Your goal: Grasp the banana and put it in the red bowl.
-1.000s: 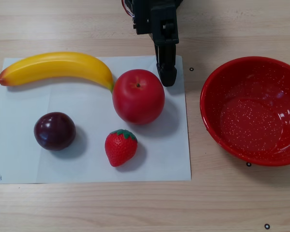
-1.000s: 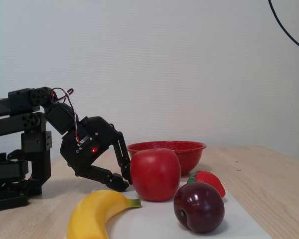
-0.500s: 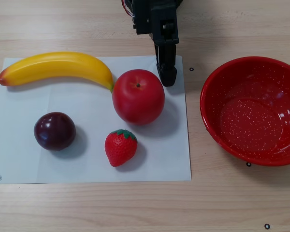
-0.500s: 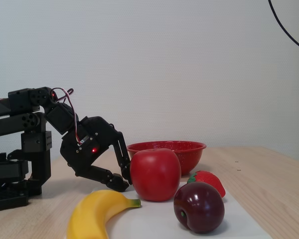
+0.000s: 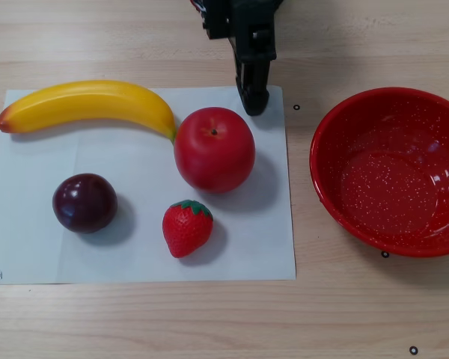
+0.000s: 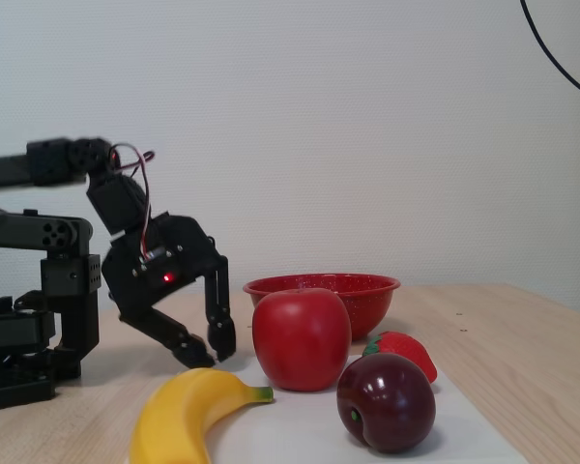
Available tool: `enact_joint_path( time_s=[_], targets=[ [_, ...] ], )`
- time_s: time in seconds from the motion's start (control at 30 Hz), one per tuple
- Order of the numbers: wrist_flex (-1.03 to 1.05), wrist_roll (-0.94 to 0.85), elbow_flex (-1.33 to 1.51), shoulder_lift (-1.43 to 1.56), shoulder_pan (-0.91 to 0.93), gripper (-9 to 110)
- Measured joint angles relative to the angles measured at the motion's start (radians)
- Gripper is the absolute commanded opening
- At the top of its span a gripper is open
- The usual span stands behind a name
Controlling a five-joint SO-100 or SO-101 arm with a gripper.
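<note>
The yellow banana (image 5: 90,103) lies along the far left part of a white paper sheet (image 5: 247,239), its stem touching a red apple (image 5: 214,149). In the fixed view the banana (image 6: 188,416) is at the front. The red bowl (image 5: 331,196) stands empty on the wooden table to the right of the sheet; in the fixed view the bowl (image 6: 367,290) shows behind the apple. My gripper (image 5: 254,105) hangs over the sheet's far edge, right of the banana's stem end. From the side, the gripper (image 6: 213,355) is just above the table, shut and holding nothing.
A dark plum (image 5: 84,203) and a strawberry (image 5: 187,228) lie on the near half of the sheet. The apple (image 6: 302,338) sits on the near side of my gripper, a little to the left. My arm's base (image 6: 29,338) stands at the left of the fixed view.
My gripper has drawn back from the apple toward the arm's base and lifted slightly, its fingers now pointing more steeply down. The fruits and bowl have not moved.
</note>
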Motion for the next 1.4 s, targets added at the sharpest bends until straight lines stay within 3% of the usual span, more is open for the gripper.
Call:
enact_joint_path(
  time_s=[0.47, 1.4],
  targets=[
    [0.253, 0.178, -0.454, -0.367, -0.221, 0],
    [0.538, 0.592, -1.212, -1.092, -0.810, 0]
  ],
)
